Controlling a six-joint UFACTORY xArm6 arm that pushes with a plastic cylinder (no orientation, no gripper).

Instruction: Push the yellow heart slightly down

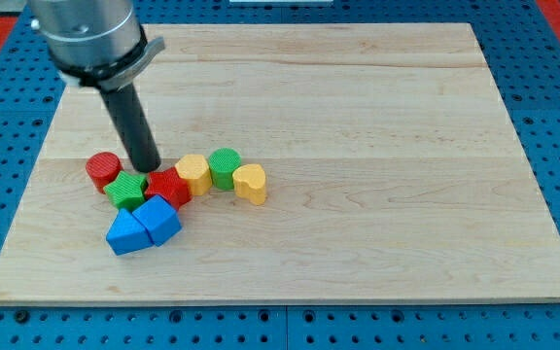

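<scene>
My tip point(148, 170) rests on the tabletop point(358, 97) at the upper edge of the block cluster. There is no gripper, only a rod, so nothing spreads or pinches. A red cylinder point(103, 170) lies just to the view's left of my tip, a green star point(124, 190) and a red star point(169, 186) just below it. The yellow heart point(250, 183) sits well to the view's right, past a yellow block point(193, 173) and a green cylinder point(225, 167). Two blue blocks point(142, 227) lie lowest. A downward push probably requires my tip above the heart first.
</scene>
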